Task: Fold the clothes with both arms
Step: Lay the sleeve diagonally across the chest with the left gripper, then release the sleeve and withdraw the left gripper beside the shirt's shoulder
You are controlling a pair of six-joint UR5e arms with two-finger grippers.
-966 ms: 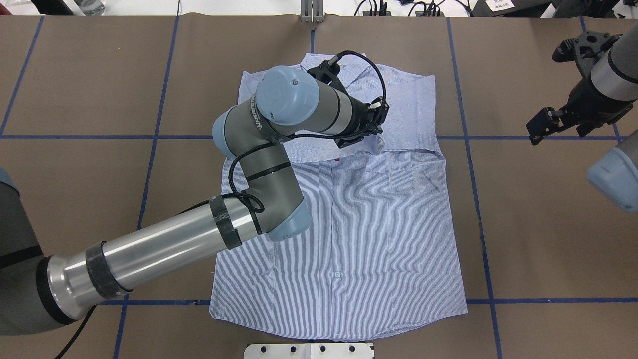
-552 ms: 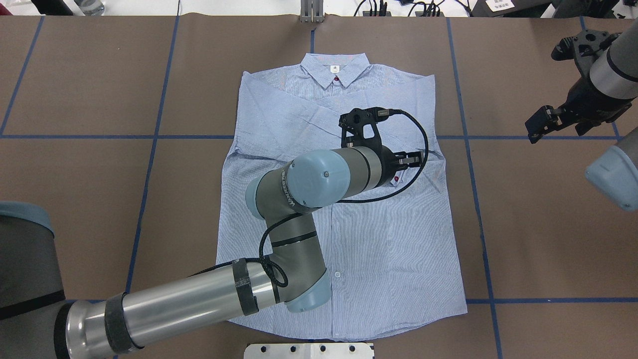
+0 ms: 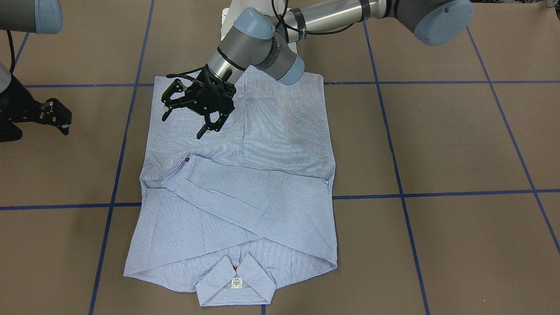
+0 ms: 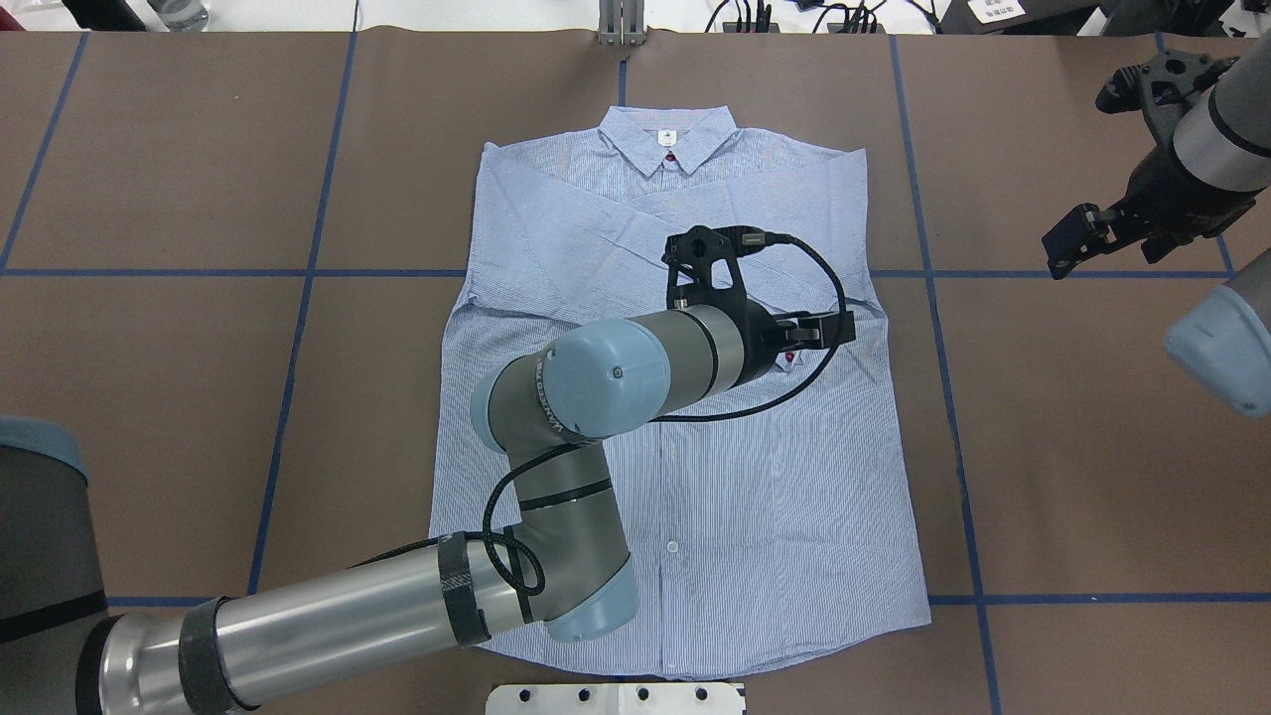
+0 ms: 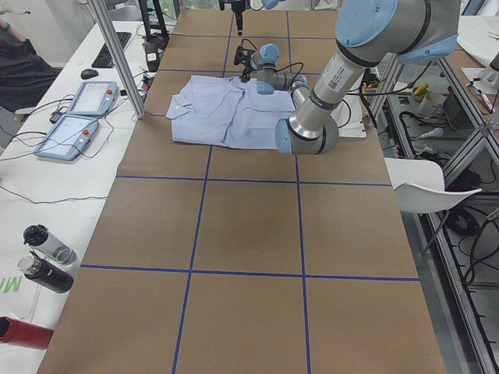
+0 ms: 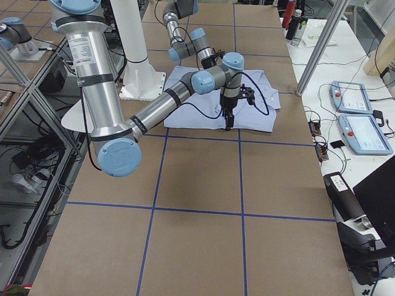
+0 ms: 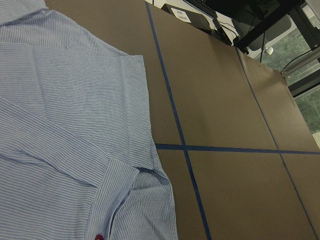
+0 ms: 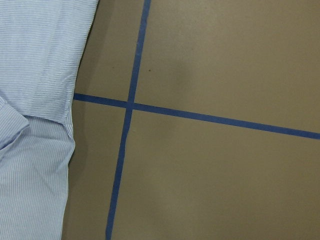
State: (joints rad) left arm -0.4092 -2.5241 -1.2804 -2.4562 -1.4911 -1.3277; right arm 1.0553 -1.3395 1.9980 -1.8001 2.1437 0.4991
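The striped shirt [image 3: 284, 131] lay flat mid-frame, both sleeves [image 3: 245, 186] crossed over its chest (presumably finished), so the left gripper [image 3: 182, 127] hovered above, fingers apart and empty. Whether the right gripper [image 3: 59, 117], at the far left, was apart or together I could not tell.

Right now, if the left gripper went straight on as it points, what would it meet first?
Probably the shirt, just short of a folded sleeve's cuff; depth is unclear.

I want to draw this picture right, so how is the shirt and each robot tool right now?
shirt: flat on the table, buttoned, both sleeves folded across the chest.
left tool: open, empty, over the shirt.
right tool: open, empty, over the table beside the shirt.
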